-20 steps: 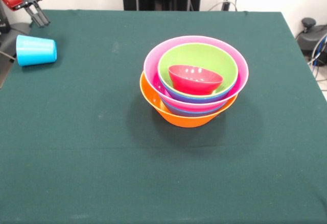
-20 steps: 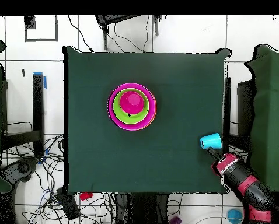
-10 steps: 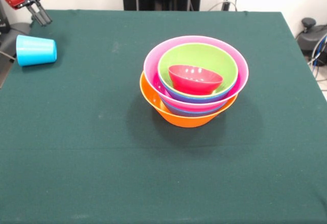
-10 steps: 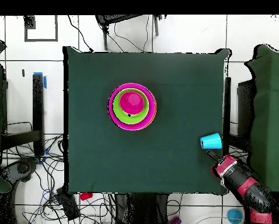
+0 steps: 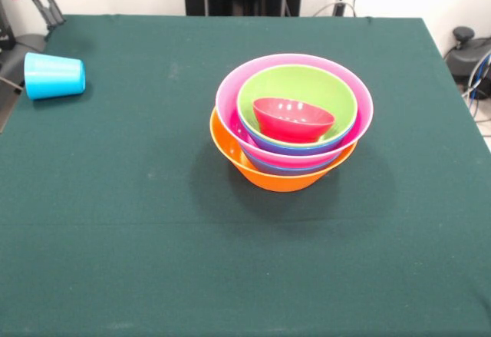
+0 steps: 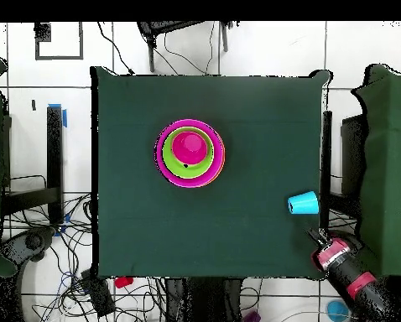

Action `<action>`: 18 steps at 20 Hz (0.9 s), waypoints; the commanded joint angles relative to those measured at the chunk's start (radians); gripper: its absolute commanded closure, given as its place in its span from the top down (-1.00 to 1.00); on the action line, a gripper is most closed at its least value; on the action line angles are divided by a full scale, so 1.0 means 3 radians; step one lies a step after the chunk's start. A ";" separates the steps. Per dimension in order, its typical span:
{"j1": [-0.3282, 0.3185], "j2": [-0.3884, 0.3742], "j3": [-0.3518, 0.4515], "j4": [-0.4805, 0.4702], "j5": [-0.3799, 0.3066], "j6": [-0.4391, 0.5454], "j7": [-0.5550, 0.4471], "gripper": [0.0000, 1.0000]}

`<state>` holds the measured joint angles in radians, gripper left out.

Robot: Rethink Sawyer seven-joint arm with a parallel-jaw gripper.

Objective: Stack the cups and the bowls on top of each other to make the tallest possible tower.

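The bowls sit nested in one pile at the table's middle: orange (image 5: 268, 174) at the bottom, then pink (image 5: 227, 95), a thin purple-blue rim (image 5: 307, 151), lime green (image 5: 307, 84) and the small red bowl (image 5: 293, 119) inside. From overhead the tower (image 6: 190, 153) shows as rings around the red centre. The light-blue cup (image 5: 54, 75) lies on its side near the table's edge, also seen from overhead (image 6: 304, 203). My gripper (image 5: 51, 13) hangs over the table's edge near the corner, clear of the cup, holding nothing; overhead, the gripper's fingers are still over the cloth's edge.
The dark green cloth covers the whole table (image 5: 153, 237). Cables and black equipment (image 5: 468, 53) lie beyond the table's right side. Overhead, cables (image 6: 61, 243) crowd the floor around the table edges.
My gripper has drawn back from the cup, moving level toward the table's corner. Cup and bowls have not moved.
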<state>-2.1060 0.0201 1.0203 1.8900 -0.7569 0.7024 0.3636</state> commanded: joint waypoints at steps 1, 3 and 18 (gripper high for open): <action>0.0192 -0.0157 -0.0469 0.0011 -0.0321 -0.0376 0.0267 -1.00; 0.0226 -0.0200 -0.0520 -0.0005 -0.0283 -0.0435 0.0324 -1.00; 0.0649 -0.0147 -0.0527 -0.0412 -0.0004 -0.0704 0.0288 -1.00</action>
<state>-2.0201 -0.0600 0.9128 1.8941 -0.7565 0.5248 0.3636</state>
